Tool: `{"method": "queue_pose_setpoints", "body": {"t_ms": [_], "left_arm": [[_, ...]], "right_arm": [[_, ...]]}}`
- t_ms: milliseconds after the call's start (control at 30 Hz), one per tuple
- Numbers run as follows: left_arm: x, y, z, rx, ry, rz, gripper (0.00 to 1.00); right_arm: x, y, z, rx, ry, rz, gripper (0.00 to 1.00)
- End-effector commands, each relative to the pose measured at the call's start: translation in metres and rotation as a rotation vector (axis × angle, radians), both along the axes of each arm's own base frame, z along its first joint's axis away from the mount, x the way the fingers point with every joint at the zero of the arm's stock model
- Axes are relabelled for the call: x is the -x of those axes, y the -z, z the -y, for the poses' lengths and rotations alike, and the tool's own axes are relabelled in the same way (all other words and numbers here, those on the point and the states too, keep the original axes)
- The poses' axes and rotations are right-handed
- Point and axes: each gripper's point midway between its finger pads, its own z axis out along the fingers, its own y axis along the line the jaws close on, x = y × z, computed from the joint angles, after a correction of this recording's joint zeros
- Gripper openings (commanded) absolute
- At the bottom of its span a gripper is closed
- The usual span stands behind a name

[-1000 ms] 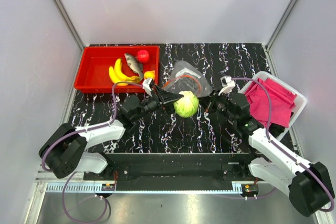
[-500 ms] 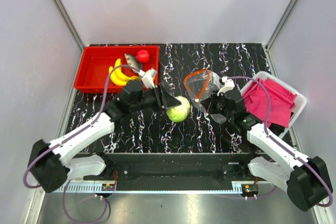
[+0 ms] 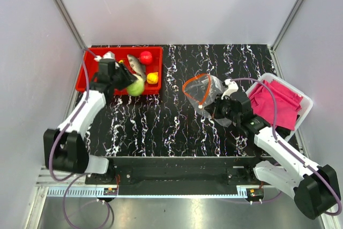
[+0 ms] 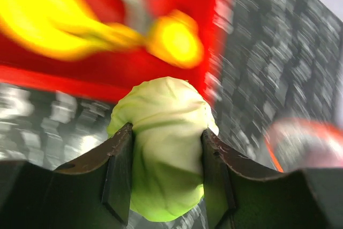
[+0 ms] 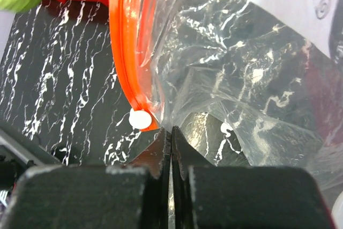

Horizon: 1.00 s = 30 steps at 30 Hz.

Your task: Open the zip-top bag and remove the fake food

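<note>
Now left gripper (image 4: 166, 178) grasps the green piece (image 4: 163, 111) at the rim of the red tray (image 3: 128, 51); right gripper (image 5: 170, 138) clenches the zip-top bag (image 5: 230, 79). Next, likely: open jaws over tray.

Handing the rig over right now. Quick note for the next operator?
Left tool: shut on the green piece, by the near edge of the red tray.
Right tool: shut on the zip-top bag beside its orange zip strip; mouth open, nothing visible inside.
Done: fish, red fruit and yellow-orange fruit lie in the tray.
To do: release the green piece, likely into the tray; check the bag is empty.
</note>
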Motion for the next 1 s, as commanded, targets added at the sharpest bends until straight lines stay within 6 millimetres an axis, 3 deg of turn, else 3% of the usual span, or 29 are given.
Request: {"method": "queue_pose_setpoints", "body": {"t_ms": [0, 33, 100, 133, 233, 367, 467, 533, 600, 767, 833, 867, 967], "left_arm": [[-0.06, -0.008, -0.08, -0.051, -0.235, 0.07, 0.0], [-0.067, -0.007, -0.112, -0.059, -0.325, 0.069, 0.0], [-0.08, 0.001, -0.14, -0.042, -0.401, 0.086, 0.0], [-0.078, 0.007, -0.164, -0.042, -0.458, 0.084, 0.0], [-0.079, 0.016, -0.203, -0.081, -0.552, 0.075, 0.0], [-0.074, 0.051, -0.238, -0.093, -0.629, -0.045, 0.0], [-0.079, 0.063, -0.249, -0.053, -0.637, -0.051, 0.0], [-0.088, 0.057, -0.252, -0.057, -0.625, -0.034, 0.0], [-0.091, 0.063, -0.253, -0.059, -0.622, -0.057, 0.01], [-0.095, 0.059, -0.262, -0.05, -0.652, -0.076, 0.59], [-0.093, 0.057, -0.262, -0.056, -0.657, -0.073, 0.75], [-0.09, 0.052, -0.262, -0.058, -0.661, -0.067, 0.87], [-0.083, 0.045, -0.262, -0.067, -0.667, -0.063, 0.96]], "right_arm": [[0.001, -0.026, -0.007, -0.036, -0.045, 0.047, 0.0], [0.001, -0.026, -0.007, -0.038, -0.046, 0.047, 0.0], [0.003, -0.024, -0.007, -0.038, -0.049, 0.043, 0.0], [0.003, -0.025, -0.007, -0.039, -0.052, 0.045, 0.0], [0.004, -0.025, -0.008, -0.045, -0.058, 0.044, 0.0], [0.002, -0.025, -0.01, -0.047, -0.061, 0.037, 0.0], [0.0, -0.026, -0.014, -0.052, -0.075, 0.033, 0.0], [0.001, -0.027, -0.016, -0.057, -0.084, 0.03, 0.0], [0.002, -0.029, -0.016, -0.061, -0.086, 0.033, 0.0], [0.003, -0.03, -0.015, -0.07, -0.082, 0.031, 0.0], [0.004, -0.028, -0.016, -0.068, -0.085, 0.023, 0.0], [0.005, -0.027, -0.016, -0.071, -0.088, 0.021, 0.0], [0.005, -0.025, -0.017, -0.071, -0.091, 0.01, 0.0]]}}
